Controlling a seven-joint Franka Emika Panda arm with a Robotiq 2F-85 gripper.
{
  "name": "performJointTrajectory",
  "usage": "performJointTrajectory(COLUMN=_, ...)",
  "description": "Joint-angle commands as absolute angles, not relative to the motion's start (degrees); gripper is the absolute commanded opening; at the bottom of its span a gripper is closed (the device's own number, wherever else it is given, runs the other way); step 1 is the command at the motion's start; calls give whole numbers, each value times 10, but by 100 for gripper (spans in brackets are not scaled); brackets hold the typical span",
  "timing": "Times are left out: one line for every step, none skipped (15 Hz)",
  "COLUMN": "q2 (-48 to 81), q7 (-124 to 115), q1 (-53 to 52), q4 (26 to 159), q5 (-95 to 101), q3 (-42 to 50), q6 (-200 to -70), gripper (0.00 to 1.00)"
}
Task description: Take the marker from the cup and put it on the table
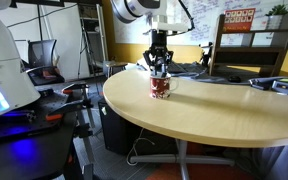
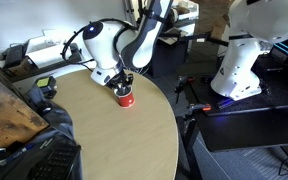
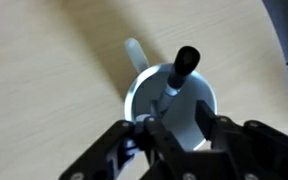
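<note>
A red patterned cup (image 1: 161, 88) stands near the edge of the round wooden table (image 1: 214, 115); it shows in both exterior views (image 2: 125, 97). In the wrist view the cup (image 3: 209, 100) has a white inside, and a marker (image 3: 177, 78) with a black cap leans in it. My gripper (image 3: 181, 125) hangs straight over the cup, open, with a finger on each side of the marker's lower part and not closed on it. In the exterior views the gripper (image 1: 160, 62) (image 2: 122, 80) sits just above the cup's rim.
A white robot body (image 2: 246, 50) stands beside the table, also at the left (image 1: 2, 60). A wooden shelf unit stands at the table's edge. Dark flat items (image 1: 269, 82) lie on the far side of the table. An office chair (image 1: 44, 60) stands behind.
</note>
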State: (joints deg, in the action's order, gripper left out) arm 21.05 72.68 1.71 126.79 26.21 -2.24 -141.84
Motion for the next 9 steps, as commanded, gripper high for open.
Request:
performJointTrajectory(q2=240, q7=722, q1=22, q4=1243, q5=265, q3=-22, q6=-1417, gripper=47)
performJointTrajectory(q2=245, q7=715, q1=21, q4=1240, q5=269, q3=-19, q6=-1416, gripper=44)
performJointTrajectory(q2=253, q7=710, q1=19, q4=1237, q5=275, q3=-15, q6=-1419, gripper=43)
performJointTrajectory(q2=259, q7=708, q1=18, q4=1233, q5=282, q3=-12, q6=-1422, gripper=37)
performJointTrajectory(q2=263, q7=701, q1=14, q4=1231, q5=289, q3=-8, q6=-1422, gripper=18)
performJointTrajectory(q2=266, q7=691, q1=9, q4=1228, q5=301, q3=-3, q6=-1422, gripper=14)
performJointTrajectory(q2=266, q7=680, q1=4, q4=1228, q5=318, q3=1, q6=-1420, gripper=7)
performJointTrajectory(q2=261, q7=667, q1=-2, q4=1231, q5=335, q3=4, q6=-1416, gripper=0)
performJointTrajectory(q2=255, q7=652, q1=-6, q4=1236, q5=352, q3=6, q6=-1417, gripper=2)
